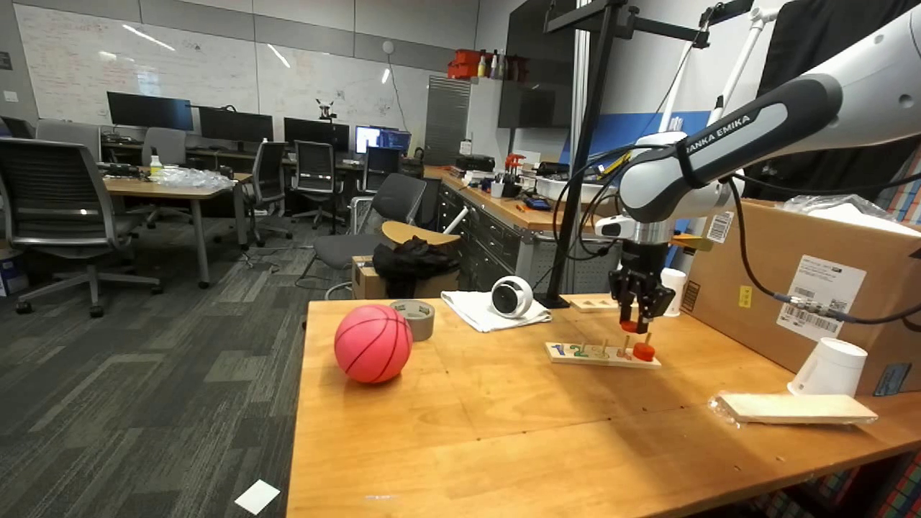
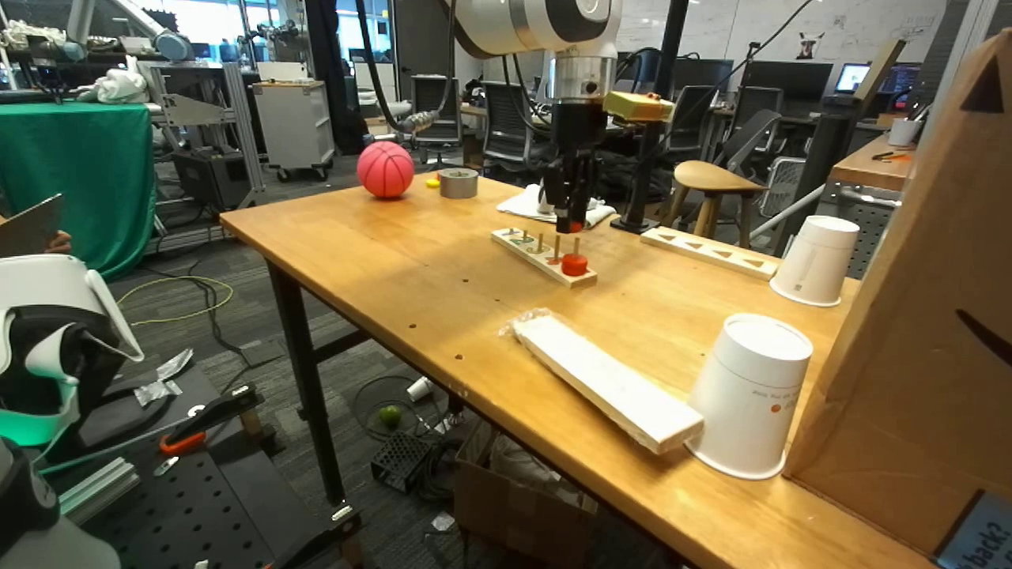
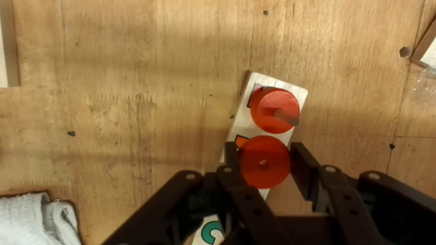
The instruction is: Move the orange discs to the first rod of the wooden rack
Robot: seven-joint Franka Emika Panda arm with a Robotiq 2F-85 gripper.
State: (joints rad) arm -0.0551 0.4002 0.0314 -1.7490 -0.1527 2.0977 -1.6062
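1. Desk (image 1: pixel 446 417): you have the wooden rack (image 1: pixel 603 358) lying flat on it, no clamp visible. A hard off-line press would probably slide or tip it.

2. Hand (image 1: pixel 633 325): grasping one orange disc (image 3: pixel 265 153) by its edge, above the rack. Release before a rod threads it and the disc likely drops aside or jams askew.

3. Wooden rack: an exterior view shows you a blue numeral 1 (image 1: pixel 558 350) at the end away from the hand; the wrist view does not. "First rod" probably means the opposite end, already loaded with orange; misread that and you load the wrong rod.

4. Seated stack (image 2: pixel 574 265): orange, around the end rod (image 2: pixel 576 246), whose tip stands proud of it in all three views. You cannot count its discs from here.

5. Held orange disc: in an exterior view it appears over the neighbouring rod (image 1: pixel 626 345); in an exterior view, over the end rod (image 2: pixel 576 246). Lower it trusting a single view and its underside may catch on a rod top.

6. Centre hole (image 3: pixel 263 164): only the wrist view shows it to you, offset from the end rod; camera slant could account for part of that.
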